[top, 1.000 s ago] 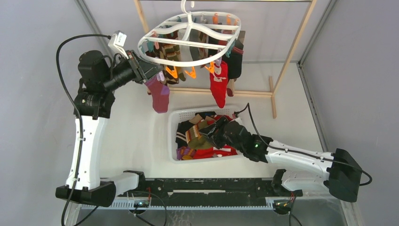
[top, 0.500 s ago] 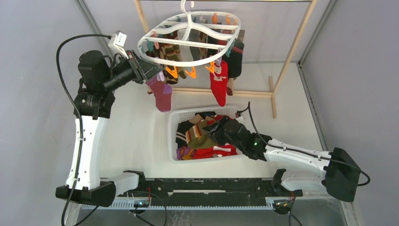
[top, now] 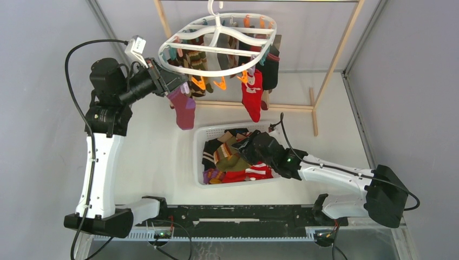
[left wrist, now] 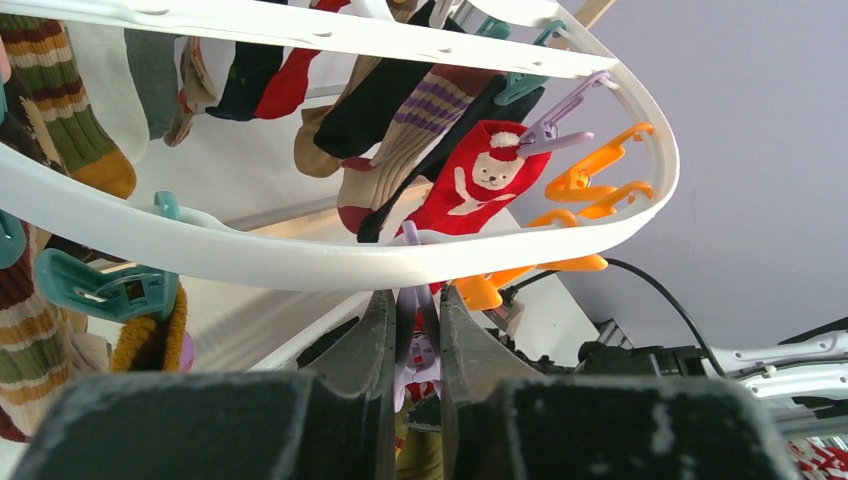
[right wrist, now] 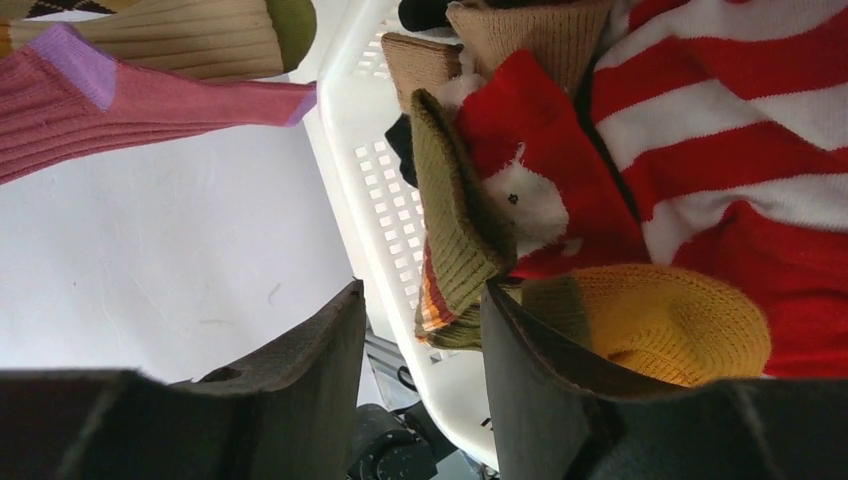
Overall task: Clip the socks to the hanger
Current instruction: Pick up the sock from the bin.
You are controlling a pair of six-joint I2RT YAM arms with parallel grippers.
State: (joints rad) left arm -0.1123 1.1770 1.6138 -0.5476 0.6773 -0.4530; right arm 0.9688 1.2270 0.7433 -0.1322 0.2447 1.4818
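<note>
The white oval hanger [top: 212, 73] hangs from a wooden frame with several socks clipped to it. My left gripper [top: 172, 85] is at its near-left rim [left wrist: 300, 262], shut on a lilac clip [left wrist: 416, 318]. A pink sock [top: 184, 111] hangs just below that clip. A red sock [top: 251, 97] hangs at the front. My right gripper [top: 243, 149] is open, low over the socks in the white basket [top: 199, 157]. In the right wrist view an olive green sock [right wrist: 455, 250] lies between its spread fingers [right wrist: 422, 310].
The wooden frame [top: 338, 51] stands behind the basket, with a base rail on the table. The basket holds a pile of red, striped, brown and yellow socks [right wrist: 660, 320]. Orange clips [left wrist: 600, 175] hang free on the hanger's rim. Grey walls close both sides.
My right arm has shifted only a little over the basket, with its gripper still over the pile. My left gripper has stayed on the clip.
</note>
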